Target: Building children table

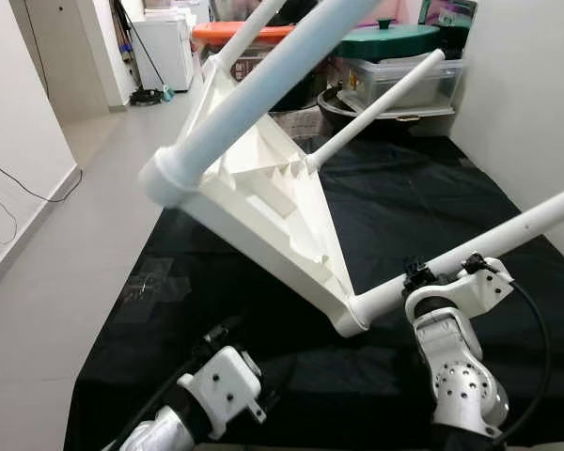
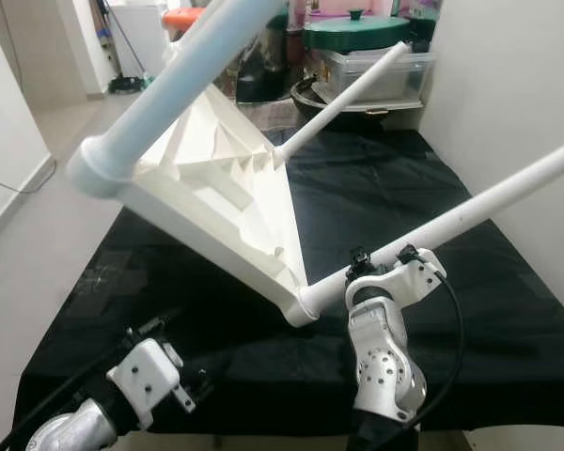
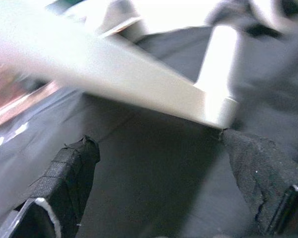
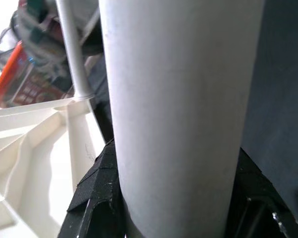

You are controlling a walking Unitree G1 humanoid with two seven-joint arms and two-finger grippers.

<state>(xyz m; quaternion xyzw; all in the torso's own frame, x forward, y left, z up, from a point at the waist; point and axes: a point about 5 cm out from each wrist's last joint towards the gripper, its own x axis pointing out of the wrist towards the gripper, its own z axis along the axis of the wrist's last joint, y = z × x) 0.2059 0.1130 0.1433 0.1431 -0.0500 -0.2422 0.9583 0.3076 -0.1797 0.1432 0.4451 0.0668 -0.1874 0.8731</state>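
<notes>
While the black-covered worktop [image 1: 432, 197] is lying beneath everything, the white children's table [image 1: 263, 202] is tilting above it, underside ribs facing the camera, its lowest corner hanging just beside the right claw [image 2: 381, 266] and about level with the left claw [image 3: 159, 183]. It is looking like hollow moulded plastic: stiff, fairly light, probably slick on its smooth tubes, and awkward mainly because the legs are sticking out far and will swing the load. The round legs are seeming the best places to take hold, close to the sockets, where leverage is smallest. The right claw is pinching the nearest leg [image 4: 179, 114] just outboard of that low corner, its black fingers [image 4: 97, 193] pressing on both sides of the tube, so the slab is rising away from it towards the robot's left. Another leg [image 1: 376, 103] is pointing away towards the storage tubs [image 1: 404, 70] beyond, and a thick one [image 1: 263, 89] is crossing close to the camera. The left claw is hovering spread wide and empty, its fingers [image 3: 64, 173] flanking the low corner socket [image 3: 216, 104] ahead of it without touching.
</notes>
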